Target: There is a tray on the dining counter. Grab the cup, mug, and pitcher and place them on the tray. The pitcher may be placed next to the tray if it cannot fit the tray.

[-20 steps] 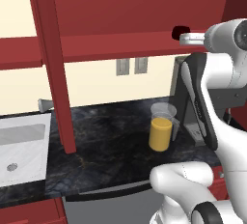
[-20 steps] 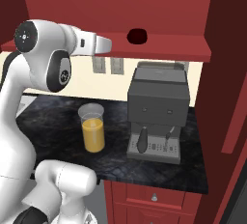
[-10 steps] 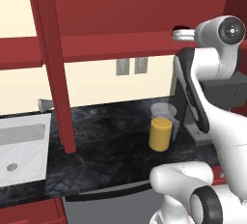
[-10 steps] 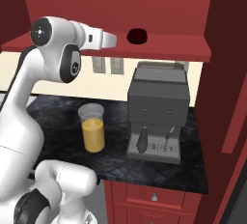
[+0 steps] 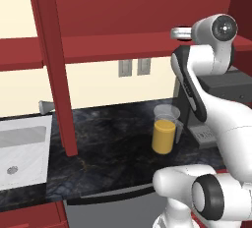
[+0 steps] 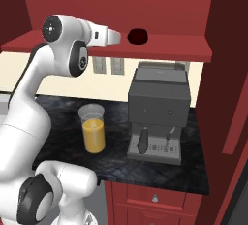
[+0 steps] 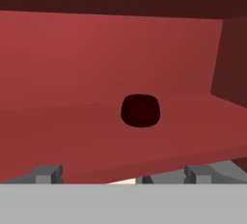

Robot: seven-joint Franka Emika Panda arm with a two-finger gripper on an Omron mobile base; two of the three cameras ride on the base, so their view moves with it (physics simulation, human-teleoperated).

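A small dark red mug stands on the red shelf above the coffee machine. It sits at the centre of the hand view as the mug, a short way ahead of my gripper. The two fingertips stand wide apart, open, with nothing between them. Seen from the right base, the gripper is level with the shelf, just left of the mug and apart from it. The clear pitcher of orange liquid stands on the black counter below, also the pitcher. Tray, cup and dining counter are out of view.
A grey coffee machine stands on the counter to the right of the pitcher, under the shelf. A white sink lies at the counter's left end. A red post rises from the counter between the sink and the pitcher. A red cabinet wall closes the right side.
The arm's upper joints have swung toward the shelf and the hand has crept a little closer to the mug. The jaws stayed open. Pitcher and mug have not moved.
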